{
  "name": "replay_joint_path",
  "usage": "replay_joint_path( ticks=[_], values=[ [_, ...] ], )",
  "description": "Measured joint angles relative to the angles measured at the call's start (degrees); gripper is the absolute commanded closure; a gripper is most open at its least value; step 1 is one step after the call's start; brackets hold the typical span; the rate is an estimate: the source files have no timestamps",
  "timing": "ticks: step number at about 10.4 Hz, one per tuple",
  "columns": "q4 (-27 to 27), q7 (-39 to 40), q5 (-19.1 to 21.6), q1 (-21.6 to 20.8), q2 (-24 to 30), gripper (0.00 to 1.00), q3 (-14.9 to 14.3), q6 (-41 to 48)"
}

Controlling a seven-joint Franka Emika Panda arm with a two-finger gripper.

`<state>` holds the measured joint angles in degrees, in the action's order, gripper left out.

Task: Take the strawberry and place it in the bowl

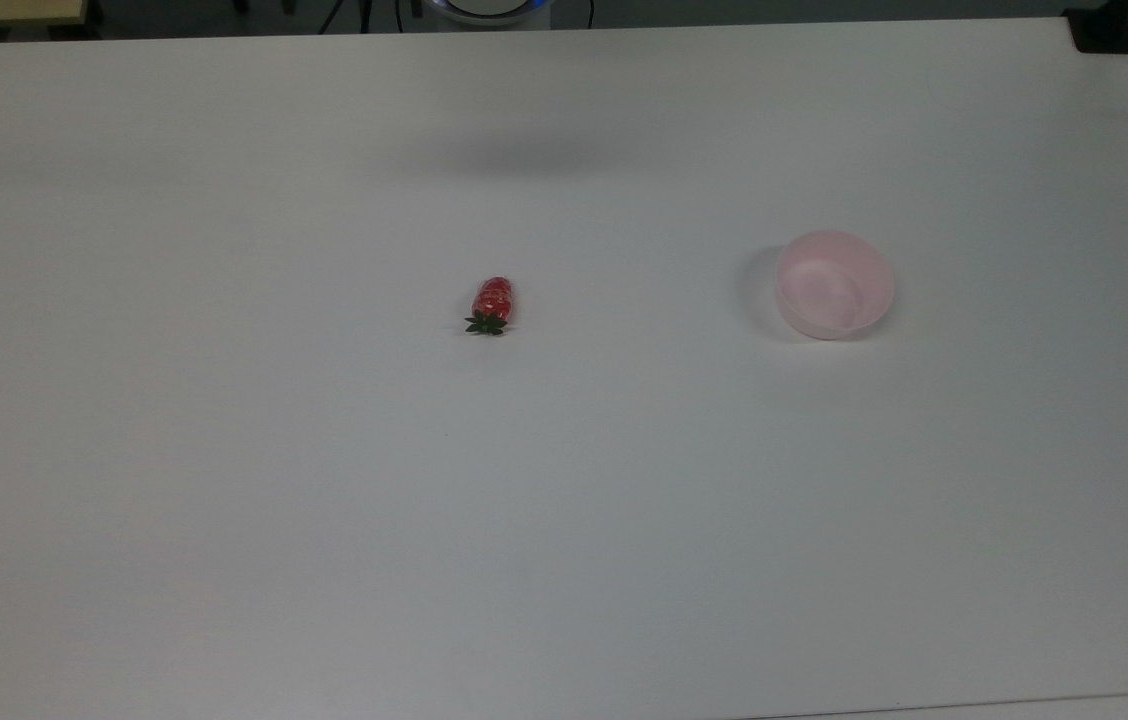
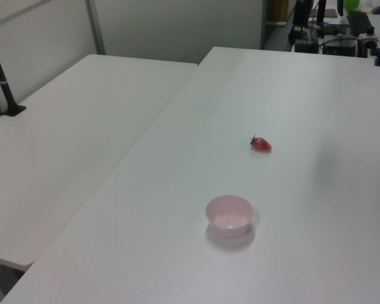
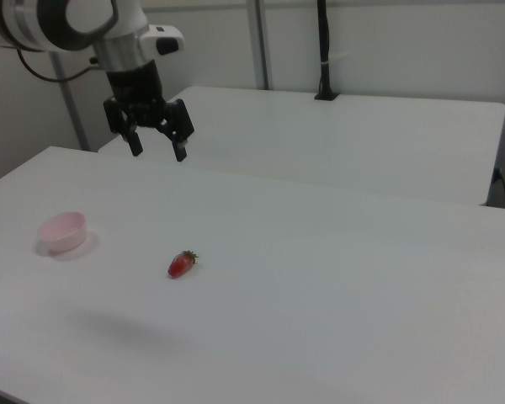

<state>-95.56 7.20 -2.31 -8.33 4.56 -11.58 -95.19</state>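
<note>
Red and glossy, the strawberry [image 1: 492, 305] lies on its side near the middle of the white table [image 1: 224, 520] in the top view, green cap pointing toward the bottom edge of the frame. Over on the top view's right sits the pale pink bowl [image 1: 834, 284], upright, nothing in it, well apart from the fruit. A soft shadow smudges the tabletop above the strawberry.

Now the left view — the bowl [image 2: 228, 215] is nearer the camera, and the strawberry [image 2: 261, 144] lies beyond it, a little to the left view's right, its leafy end toward the left view's left. A second table [image 2: 63, 158] butts up alongside, with a dark post [image 2: 3, 82] clamped at its far edge.

And the right view gives us the arm: the gripper [image 3: 157, 148] hangs high above the tabletop, fingers spread wide apart with nothing between them. The strawberry [image 3: 182, 264] is lower in the frame, the bowl [image 3: 63, 231] off toward the right view's left.

So by my reckoning we're at the very start — the reach has not closed in and nothing is grasped. What's next, I'd say, is to bring those open fingers down over the strawberry, line them across its narrow body and not along its length, then close gently; it's small, slick and rounded, so a skewed pinch could squirt it away.
</note>
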Motion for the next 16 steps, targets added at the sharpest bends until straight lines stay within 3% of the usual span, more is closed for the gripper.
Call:
replay_joint_path(
  ticks=[1,4,9,14,15,16],
  values=[
    [-0.1,3.3,0.0,0.0,-1.2,0.00,-0.1,0.0],
    [-2.2,2.8,-0.1,0.0,-5.5,0.00,-0.1,-2.8],
    [-19.1,-3.1,1.7,-1.5,-9.8,0.00,0.1,-24.6],
    [-20.0,-6.5,8.9,-3.2,-18.4,0.00,1.6,-32.3],
    [-19.9,-8.4,9.6,-3.2,-19.8,0.03,2.4,-35.0],
    [-19.9,-10.7,9.7,-3.1,-21.2,0.17,3.4,-37.9]
  ],
)
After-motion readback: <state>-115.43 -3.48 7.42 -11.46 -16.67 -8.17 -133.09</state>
